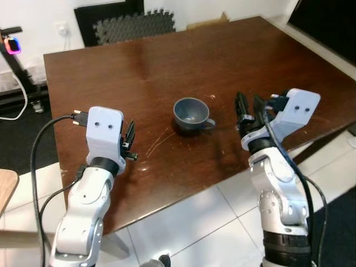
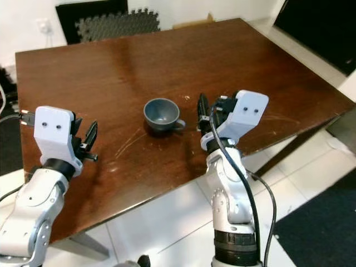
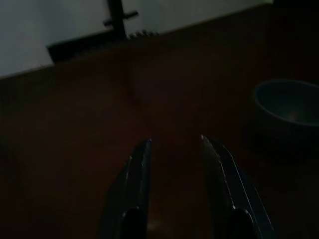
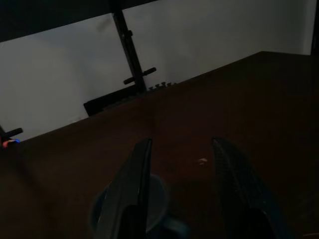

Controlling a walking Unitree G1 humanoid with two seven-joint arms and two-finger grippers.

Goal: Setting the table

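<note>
A grey-blue cup (image 1: 191, 114) stands upright on the dark brown wooden table (image 1: 167, 61), near its front edge, with its handle turned to the right. My right gripper (image 1: 249, 103) hovers over the table just right of the cup, open and holding nothing; in the right wrist view the cup (image 4: 157, 196) lies low beside one finger. My left gripper (image 1: 129, 143) is over the table well left of the cup, open and holding nothing. The left wrist view shows the open fingers (image 3: 137, 169) above bare wood, with the cup (image 3: 289, 107) off to one side.
A black foam mat (image 1: 133, 25) leans on the wall behind the table. White tile floor (image 1: 194, 222) runs under the front edge. A pale wooden chair corner (image 1: 5, 189) sits at my left. A dark panel (image 1: 328, 22) stands at the far right.
</note>
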